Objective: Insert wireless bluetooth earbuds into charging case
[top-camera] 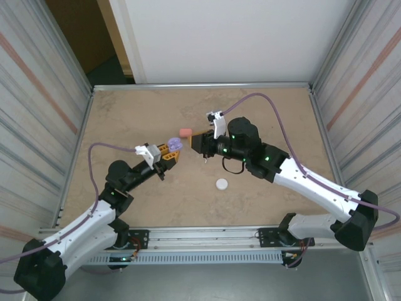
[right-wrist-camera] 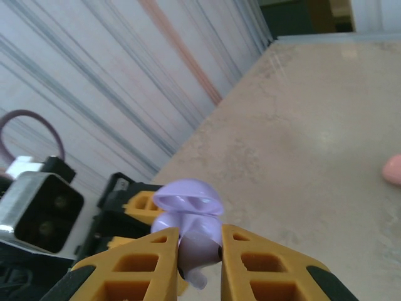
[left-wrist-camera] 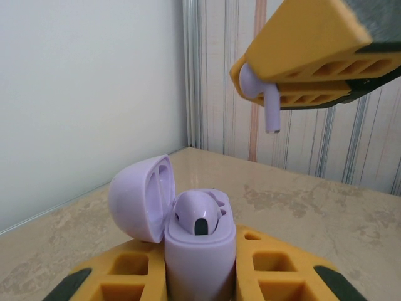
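Beige marbled tabletop (top-camera: 125,119), striped walls. One small purple stemmed earbud (left-wrist-camera: 268,103) hangs stem-down, pinched tight in my right claw (right-wrist-camera: 199,241) above the open purple plastic charging case (left-wrist-camera: 199,251). My left claw (top-camera: 169,152) is clamped on that case, with a second purple earbud (left-wrist-camera: 197,216) seated inside.

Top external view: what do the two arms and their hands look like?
Both arms match: the left arm and right arm have white link shells between black joints. A thin purple cable loops from each to a small white camera block at the wrist. Green lights glow on the right arm. The left hand and right hand have orange-yellow fingers with open ribbed cutouts and black patches.
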